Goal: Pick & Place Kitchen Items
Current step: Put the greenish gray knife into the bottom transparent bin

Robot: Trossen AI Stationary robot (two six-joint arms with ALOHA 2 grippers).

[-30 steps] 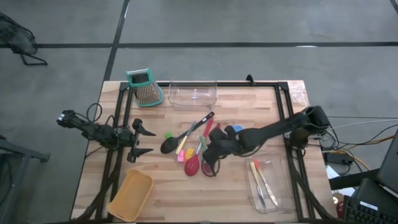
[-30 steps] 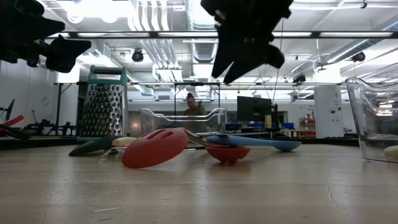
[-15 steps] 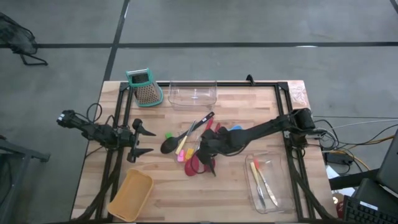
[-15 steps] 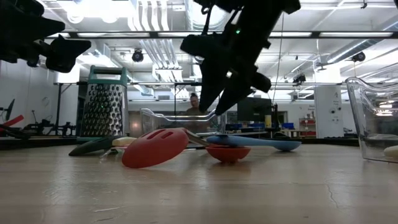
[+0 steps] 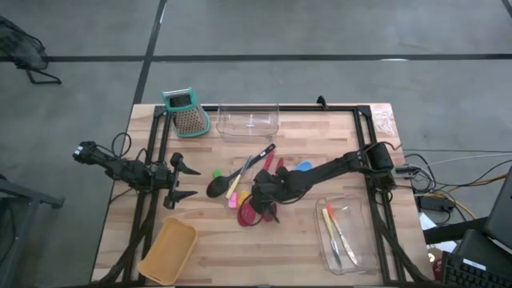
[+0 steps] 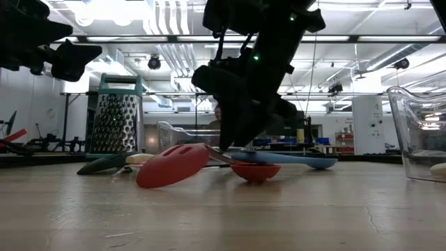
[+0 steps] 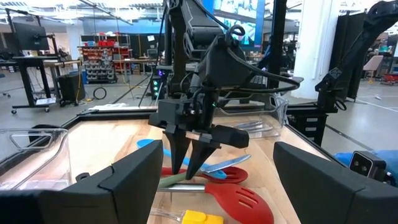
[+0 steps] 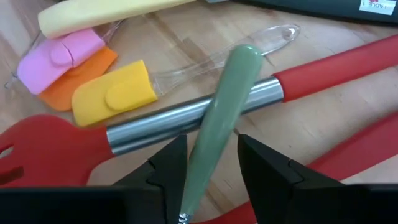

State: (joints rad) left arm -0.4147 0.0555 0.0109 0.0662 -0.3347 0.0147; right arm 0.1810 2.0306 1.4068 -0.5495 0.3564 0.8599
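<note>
- right tool (image 8: 208, 165) down over utensil pile mid-surface, fingers parted astride green handle (image 8: 219, 118), which crosses the red spatula (image 8: 56, 149)
- left tool (image 5: 182, 181) open, idle at left edge

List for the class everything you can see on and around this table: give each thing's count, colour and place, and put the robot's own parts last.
Grater: one, metal with teal top, far left corner of the table.
Clear bin: one, far edge, middle.
Second clear bin: one, near right, holding a few light-coloured utensils.
Tan bin: one, near left corner.
Black ladle: one, left side of the utensil pile at mid-table.
Red slotted spatula: one, near side of the pile.
Blue spoon: one, right side of the pile.
Green handle: one, lying across the spatula's metal shaft.
Small yellow, pink and orange spatula heads: three, beside that shaft.
Person: one, far behind the table, mostly hidden.
Left tool: one, dark, open, waiting at the table's left edge.
Right tool: one, dark, fingers either side of the green handle.
</note>
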